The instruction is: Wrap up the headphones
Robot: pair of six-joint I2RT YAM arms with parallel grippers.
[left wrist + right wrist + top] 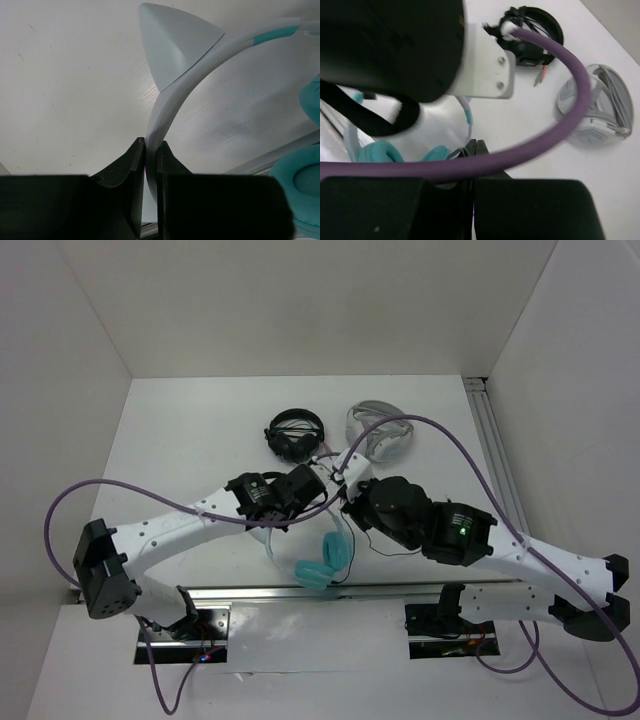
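Left gripper [151, 145] clenched on headband [172, 100]; right gripper [472, 146] closed.

Left arm reaches from the near-left corner toward the table [200, 440] centre, and its jaws grasp the pale headband of the teal headphones [335, 552] edge-on, just below a cat ear [175, 45] that points up and away from the fingers. Ear cups [305, 195] hang lower, close to the metal rail [260, 592] at the near edge, between the two arm bases. Right gripper sits just beside the left, above the ear cups, jaws pressed together; whether anything is pinched between them cannot be told, because a purple cable [570, 100] crosses the right wrist view. Behind the grippers, black headphones [295, 433] lie on the table, with grey headphones [381, 430] near them to the right; both are apart from the arms.
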